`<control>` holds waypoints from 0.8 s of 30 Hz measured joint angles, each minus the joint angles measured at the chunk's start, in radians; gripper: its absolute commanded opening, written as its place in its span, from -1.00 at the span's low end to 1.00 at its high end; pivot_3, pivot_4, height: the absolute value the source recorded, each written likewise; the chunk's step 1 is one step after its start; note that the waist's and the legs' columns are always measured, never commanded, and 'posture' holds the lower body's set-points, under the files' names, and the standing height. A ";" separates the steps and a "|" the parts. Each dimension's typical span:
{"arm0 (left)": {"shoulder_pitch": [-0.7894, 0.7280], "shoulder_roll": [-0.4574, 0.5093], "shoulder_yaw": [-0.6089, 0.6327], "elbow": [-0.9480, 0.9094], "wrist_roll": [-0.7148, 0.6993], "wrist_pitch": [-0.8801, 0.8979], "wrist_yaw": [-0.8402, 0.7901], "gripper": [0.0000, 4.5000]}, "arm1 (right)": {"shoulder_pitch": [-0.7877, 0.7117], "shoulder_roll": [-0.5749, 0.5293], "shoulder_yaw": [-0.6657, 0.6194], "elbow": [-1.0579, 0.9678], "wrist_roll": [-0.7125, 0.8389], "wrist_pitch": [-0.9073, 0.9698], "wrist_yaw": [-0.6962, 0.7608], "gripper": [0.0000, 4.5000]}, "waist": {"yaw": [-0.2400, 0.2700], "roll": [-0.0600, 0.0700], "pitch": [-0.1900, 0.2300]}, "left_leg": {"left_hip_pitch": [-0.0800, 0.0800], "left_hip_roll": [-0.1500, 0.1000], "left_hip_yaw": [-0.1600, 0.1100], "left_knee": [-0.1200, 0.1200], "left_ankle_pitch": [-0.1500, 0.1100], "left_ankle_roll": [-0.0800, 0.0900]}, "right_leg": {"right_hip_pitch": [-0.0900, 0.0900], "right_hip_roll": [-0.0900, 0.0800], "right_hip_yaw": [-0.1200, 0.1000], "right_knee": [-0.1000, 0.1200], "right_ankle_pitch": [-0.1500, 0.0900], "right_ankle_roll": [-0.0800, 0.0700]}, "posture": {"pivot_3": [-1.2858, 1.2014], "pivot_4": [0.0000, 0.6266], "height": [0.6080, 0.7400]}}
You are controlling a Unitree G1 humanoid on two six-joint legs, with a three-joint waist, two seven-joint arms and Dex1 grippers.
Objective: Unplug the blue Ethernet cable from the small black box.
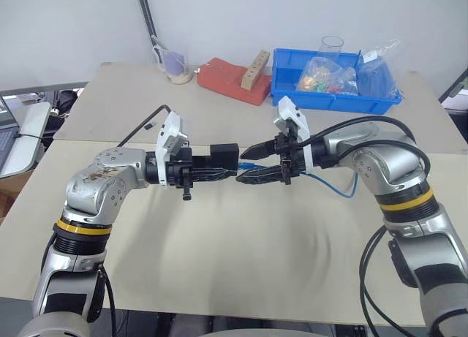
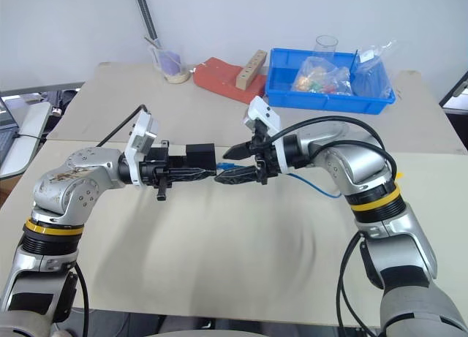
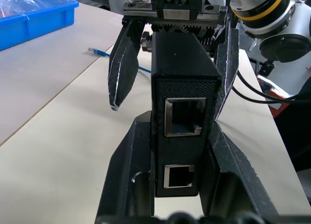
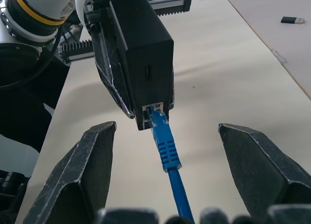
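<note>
Blue bin [image 1: 336, 99] behind; small black chip [image 4: 293, 20] nearby.

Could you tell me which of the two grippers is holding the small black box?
The left gripper, shut on the small black box; the right gripper stands open around the blue Ethernet cable.

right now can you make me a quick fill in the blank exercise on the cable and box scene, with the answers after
1. The left gripper is shut on the small black ____.
2. The blue Ethernet cable is still ____ into the small black box.
3. The right gripper has its jaws ____ on either side of the cable's plug.
4. At the far edge of the table stands a blue ____ holding plastic bags.

Missing words: box; plugged; open; bin
</note>
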 measured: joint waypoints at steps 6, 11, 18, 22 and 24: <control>0.000 0.000 -0.008 0.000 0.000 0.000 -0.005 -0.73 | 0.000 0.003 -0.004 0.006 -0.010 0.010 0.008 0.66 | 0.000 0.000 0.000 | 0.000 0.000 0.000 0.000 0.000 0.000 | 0.000 0.000 0.000 0.000 0.000 0.000 | 0.03 -0.52 1.00; 0.000 0.000 -0.012 0.000 0.000 0.000 -0.010 -0.73 | 0.000 0.006 -0.013 0.010 -0.010 0.017 0.012 0.29 | 0.000 0.000 0.000 | 0.000 0.000 0.000 0.000 0.000 0.000 | 0.000 0.000 0.000 0.000 0.000 0.000 | 0.03 -0.52 1.00; 0.000 0.005 -0.010 0.001 0.005 0.000 -0.008 -0.73 | -0.001 0.006 -0.013 0.011 -0.009 0.023 0.058 -0.78 | 0.000 0.000 0.000 | 0.000 0.000 0.000 0.000 0.000 0.000 | 0.000 0.000 0.000 0.000 0.000 0.000 | 0.03 -0.52 1.00; 0.000 0.012 -0.011 0.000 0.005 -0.001 -0.020 -0.73 | -0.001 0.005 -0.014 0.014 -0.011 0.024 0.070 -0.98 | 0.000 0.000 0.000 | 0.000 0.000 0.000 0.000 0.000 0.000 | 0.000 0.000 0.000 0.000 0.000 0.000 | 0.03 -0.52 1.00; 0.000 0.013 -0.011 -0.002 0.005 -0.001 -0.025 -0.73 | -0.001 0.005 -0.014 0.014 -0.013 0.024 0.078 -0.98 | 0.000 0.000 0.000 | 0.000 0.000 0.000 0.000 0.000 0.000 | 0.000 0.000 0.000 0.000 0.000 0.000 | 0.03 -0.52 1.00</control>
